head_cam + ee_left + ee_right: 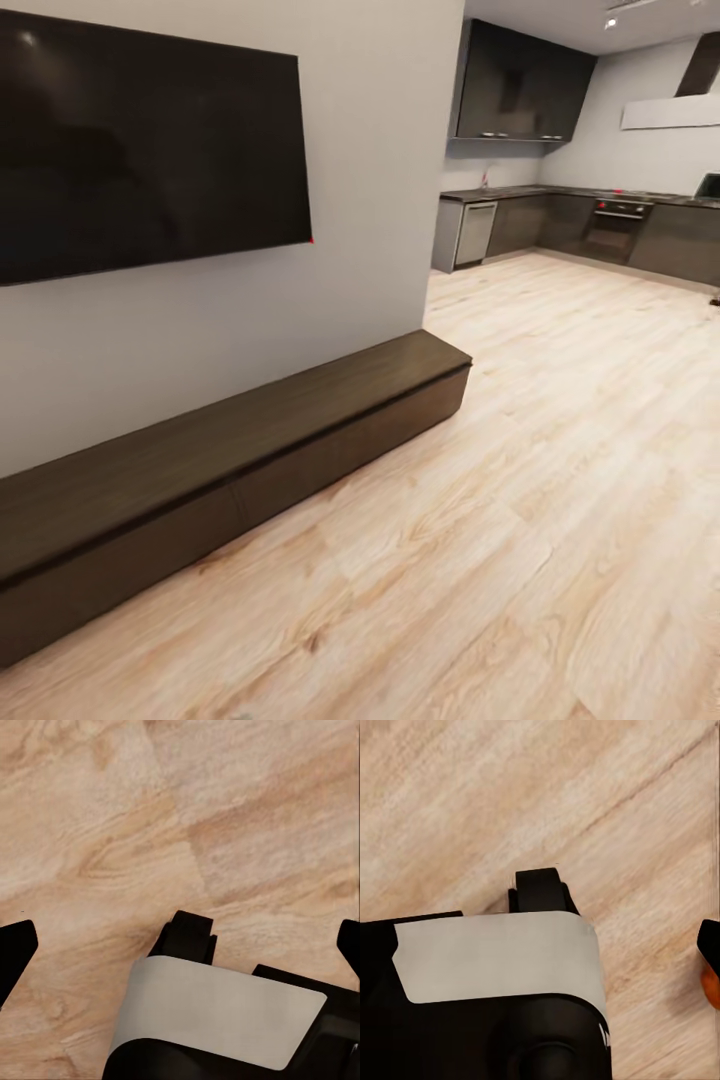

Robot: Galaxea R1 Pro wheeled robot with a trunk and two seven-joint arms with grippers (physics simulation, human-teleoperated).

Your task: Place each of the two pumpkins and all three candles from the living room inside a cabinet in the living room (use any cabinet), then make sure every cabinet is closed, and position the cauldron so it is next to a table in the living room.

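Far left on the wall, a dark television [140,150]; below it the long low cabinet [230,470] running along the wall's foot, long axis left to right and away toward the kitchen [580,210] — drawer fronts all flush. Left gripper [180,945] spread wide over bare floor [500,560], nothing between its fingertips. Right gripper's state impossible to tell — only a sliver of orange [710,986] beside one fingertip, possibly a pumpkin, uncertain.

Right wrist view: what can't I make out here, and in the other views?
- Right wrist view: orange sliver cut by the frame edge beside a black fingertip; pumpkin or not, held or not, cannot tell.
- Left wrist view: pincer fingertips cut off at both edges.
- Head view: cabinet cut by the left edge.
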